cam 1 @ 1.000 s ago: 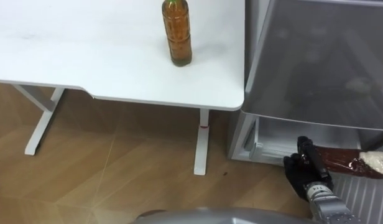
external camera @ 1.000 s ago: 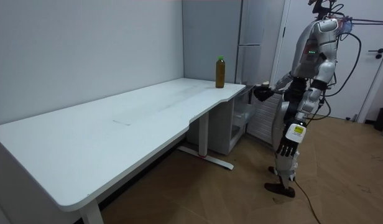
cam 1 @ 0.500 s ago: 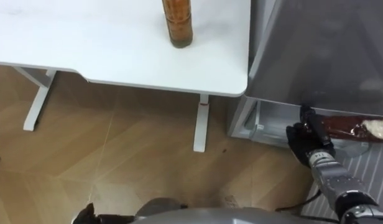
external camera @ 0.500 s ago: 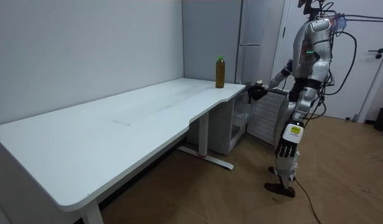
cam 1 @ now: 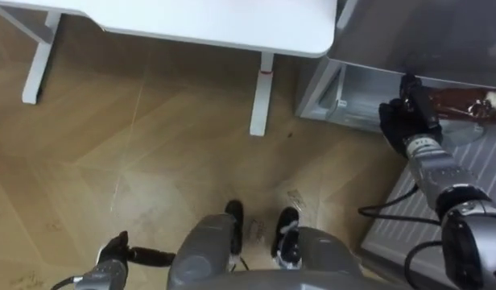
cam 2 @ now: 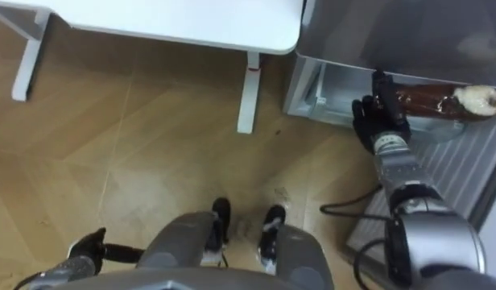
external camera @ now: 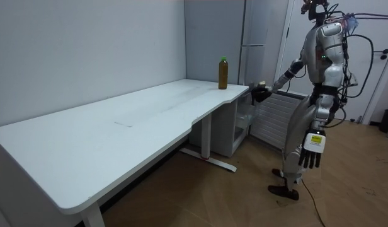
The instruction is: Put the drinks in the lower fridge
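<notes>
Looks like mid-insert on one of the drinks. Got the right robot hand [cam 1: 407,121] up at 2 o'clock in the left eye view, curled round a brown bottle [cam 1: 461,103], held lying flat with the pale cap pointing to 3 o'clock, right at the mouth of the lower fridge compartment [cam 1: 350,87] but not set down yet. Then the left robot hand [cam 1: 113,248] down at 7 o'clock, loose and empty. Also a second bottle [external camera: 223,73] standing on the tabletop [external camera: 150,113], around 10 o'clock from the held one in the room view. Tips for doing this bit well, just guessing: crouch lower, push further in toward 3 o'clock, keep clear of the compartment's side wall, tip upright or wedge against something to stop rolling, then let go gently.
</notes>
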`<state>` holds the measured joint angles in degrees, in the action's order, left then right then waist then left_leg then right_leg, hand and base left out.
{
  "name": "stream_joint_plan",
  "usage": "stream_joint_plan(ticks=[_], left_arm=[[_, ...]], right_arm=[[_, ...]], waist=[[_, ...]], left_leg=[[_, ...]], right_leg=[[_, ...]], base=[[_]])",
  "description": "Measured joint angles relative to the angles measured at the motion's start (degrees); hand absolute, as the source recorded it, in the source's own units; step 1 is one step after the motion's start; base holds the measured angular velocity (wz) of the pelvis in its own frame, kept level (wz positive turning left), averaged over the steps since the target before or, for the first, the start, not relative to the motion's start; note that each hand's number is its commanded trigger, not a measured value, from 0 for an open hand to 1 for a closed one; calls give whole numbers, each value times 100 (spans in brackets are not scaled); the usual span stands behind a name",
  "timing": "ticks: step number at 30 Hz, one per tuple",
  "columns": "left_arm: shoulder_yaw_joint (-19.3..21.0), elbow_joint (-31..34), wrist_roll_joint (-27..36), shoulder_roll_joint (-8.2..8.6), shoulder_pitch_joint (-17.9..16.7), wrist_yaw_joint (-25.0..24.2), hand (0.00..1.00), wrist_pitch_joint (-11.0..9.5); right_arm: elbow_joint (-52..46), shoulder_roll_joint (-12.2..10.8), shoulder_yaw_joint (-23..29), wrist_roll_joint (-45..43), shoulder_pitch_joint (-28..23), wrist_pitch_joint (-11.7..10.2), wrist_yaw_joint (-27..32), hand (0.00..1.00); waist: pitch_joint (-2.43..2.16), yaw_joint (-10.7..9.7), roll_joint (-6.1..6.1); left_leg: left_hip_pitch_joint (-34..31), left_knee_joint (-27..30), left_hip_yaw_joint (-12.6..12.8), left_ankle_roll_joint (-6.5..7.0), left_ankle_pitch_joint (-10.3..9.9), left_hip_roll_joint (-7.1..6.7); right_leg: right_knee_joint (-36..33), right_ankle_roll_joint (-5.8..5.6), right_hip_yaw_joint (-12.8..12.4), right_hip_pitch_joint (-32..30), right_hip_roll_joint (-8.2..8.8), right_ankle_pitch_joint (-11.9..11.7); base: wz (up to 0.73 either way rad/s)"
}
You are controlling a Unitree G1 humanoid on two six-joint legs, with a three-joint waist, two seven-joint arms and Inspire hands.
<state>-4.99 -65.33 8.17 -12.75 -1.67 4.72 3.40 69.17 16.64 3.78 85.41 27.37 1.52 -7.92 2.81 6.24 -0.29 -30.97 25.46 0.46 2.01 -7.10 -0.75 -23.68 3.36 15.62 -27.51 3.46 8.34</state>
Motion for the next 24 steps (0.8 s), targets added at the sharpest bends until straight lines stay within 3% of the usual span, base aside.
stream_joint_plan(ticks=[8, 11, 17, 20, 24], left_arm=[[-334, 15, -35, -5, 204, 18, 0, -1], [-331, -8, -35, -6, 197, 69, 0, 1], [-308, -33, -36, -20, 256, 135, 0, -59], [-309, -34, -36, -68, 376, 140, 0, -127], [-311, -33, -41, -70, 413, 169, 0, -134]], right_arm=[[22, 146, 33, 29, 373, -17, 788, 100], [21, 149, 155, 192, 459, -19, 992, 100], [21, 151, 152, 548, 858, 50, 1322, 100], [21, 151, 151, 609, 901, 112, 1339, 100], [22, 156, 155, 634, 943, 113, 1386, 100]], waist=[[38, 497, -16], [44, 525, -39], [66, 528, -109], [119, 528, -200], [126, 520, -212]], left_leg=[[-576, -157, -153, -87, 393, -22], [-748, -231, -170, -115, 485, -93], [-913, -162, -81, -131, 522, -122], [-934, -146, -82, -141, 505, -127], [-988, 25, -78, -120, 404, -107]], right_leg=[[-132, 155, 236, -624, 104, -107], [-367, 195, 362, -867, 271, -75], [-722, 235, 418, -1136, 430, 63], [-783, 280, 416, -1176, 443, 102], [-855, 297, 414, -1184, 437, 155]], base=[[15], [34], [4], [5], [0]])
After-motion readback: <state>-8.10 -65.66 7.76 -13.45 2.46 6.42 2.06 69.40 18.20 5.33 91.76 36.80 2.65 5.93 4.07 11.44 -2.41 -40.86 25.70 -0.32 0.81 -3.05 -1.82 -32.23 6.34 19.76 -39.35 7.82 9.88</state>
